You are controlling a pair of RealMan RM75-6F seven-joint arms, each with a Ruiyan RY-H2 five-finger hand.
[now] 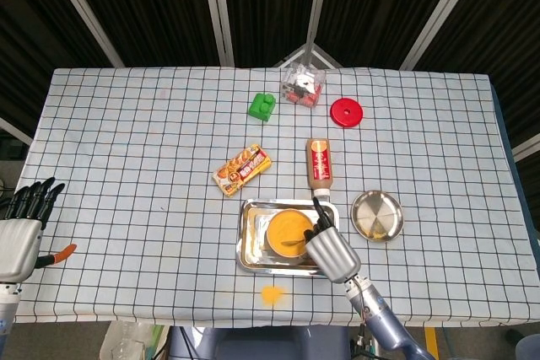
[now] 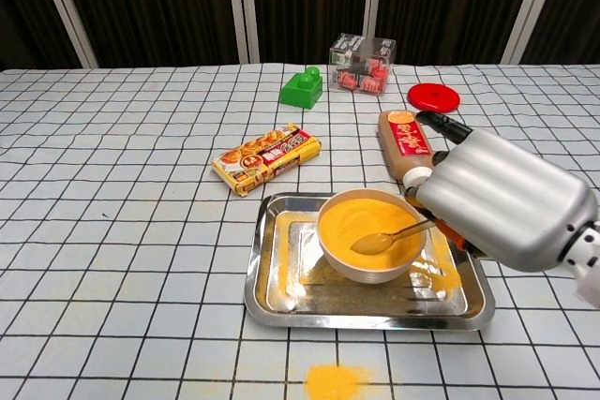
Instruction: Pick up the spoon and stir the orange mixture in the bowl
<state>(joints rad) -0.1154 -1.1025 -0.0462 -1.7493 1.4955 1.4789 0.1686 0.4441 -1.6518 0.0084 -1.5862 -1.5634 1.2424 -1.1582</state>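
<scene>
Our right robot hand (image 2: 502, 199) grips the spoon (image 2: 386, 238) in the bowl (image 2: 368, 235); left robot hand (image 1: 21, 229) hangs released off the counter's (image 1: 135, 141) left edge.

Crowded behind and right of the bowl

The sauce bottle (image 2: 404, 144) lies just behind the tray (image 2: 281, 299), a steel dish (image 1: 377, 215) sits near its right (snack packet (image 2: 266, 158) back-left); the checked tablecloth (image 1: 126, 158) to the left lies open.

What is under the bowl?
The bowl of orange mixture stands in a metal tray dusted with orange powder. The tray floor directly beneath the bowl is covered, so nothing can be told there.
</scene>
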